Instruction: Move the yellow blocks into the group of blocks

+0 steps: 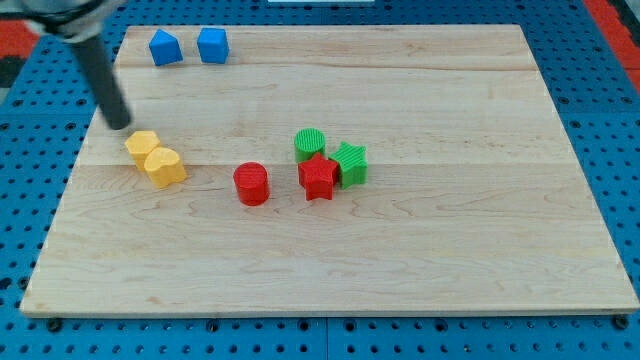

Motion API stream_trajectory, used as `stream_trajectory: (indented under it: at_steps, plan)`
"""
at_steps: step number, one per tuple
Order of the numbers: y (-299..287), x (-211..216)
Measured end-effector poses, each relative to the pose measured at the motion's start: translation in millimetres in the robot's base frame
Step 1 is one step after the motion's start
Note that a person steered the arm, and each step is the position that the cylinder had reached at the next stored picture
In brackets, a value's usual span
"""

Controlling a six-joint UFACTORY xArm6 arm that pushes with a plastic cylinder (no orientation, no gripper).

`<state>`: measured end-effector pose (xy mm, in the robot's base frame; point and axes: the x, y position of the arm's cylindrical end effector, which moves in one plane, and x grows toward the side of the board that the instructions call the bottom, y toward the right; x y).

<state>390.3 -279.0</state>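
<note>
Tip (120, 124) is set just up-left of the two touching yellow blocks (155, 158), not in contact, nothing held. Group (green cylinder (310, 144), red star (318, 177), green star (351, 163)) lies far to the right beyond them; red cylinder (251, 184) between. Push line judged rightward, slightly down.

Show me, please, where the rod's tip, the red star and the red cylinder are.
my tip (120, 124): camera view, the rod's very lower end.
red star (318, 177): camera view, its top face.
red cylinder (251, 183): camera view, its middle.
</note>
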Motion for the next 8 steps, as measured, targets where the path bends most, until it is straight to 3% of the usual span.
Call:
stream_trajectory:
  at_steps: [1, 3, 4, 5, 7, 8]
  plan:
    - [-3, 59]
    - [120, 62]
    - [127, 60]
    - [100, 88]
    - [192, 54]
    - [155, 46]
